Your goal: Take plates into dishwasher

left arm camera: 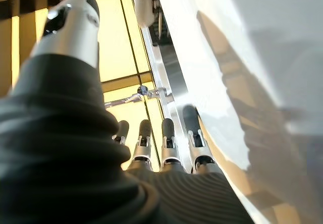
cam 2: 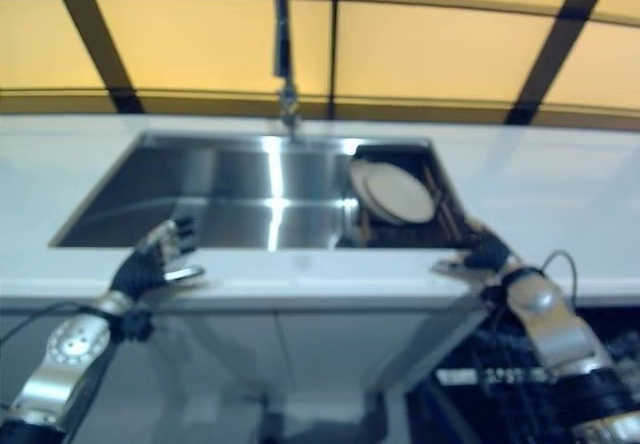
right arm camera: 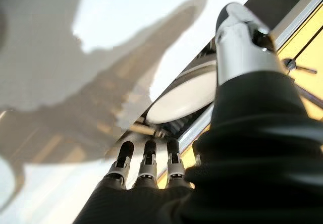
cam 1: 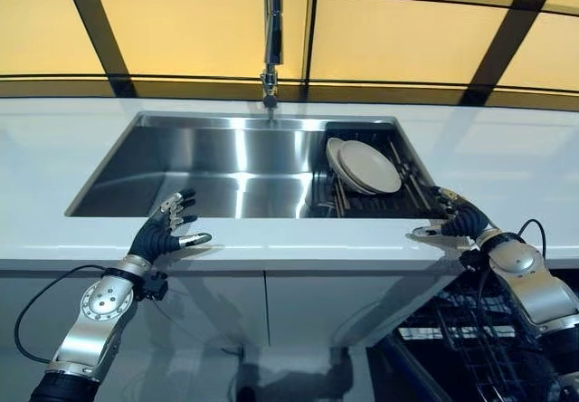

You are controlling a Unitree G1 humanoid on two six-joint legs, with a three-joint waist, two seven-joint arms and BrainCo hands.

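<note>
Two white plates (cam 1: 366, 166) lean on edge in a dark rack (cam 1: 403, 194) at the right end of the steel sink (cam 1: 208, 171); the plates (right arm camera: 184, 96) also show in the right wrist view. My right hand (cam 1: 455, 219) hovers open above the counter's front edge just right of the rack, a short way from the plates, holding nothing. My left hand (cam 1: 166, 230) is open at the sink's front left rim, its fingers (left arm camera: 169, 138) straight and empty.
A tall tap (cam 1: 271, 35) stands behind the sink. White counter (cam 1: 507, 157) stretches to both sides. The open dishwasher's wire rack (cam 1: 470, 339) lies below at lower right. Yellow panels with dark bars fill the back wall.
</note>
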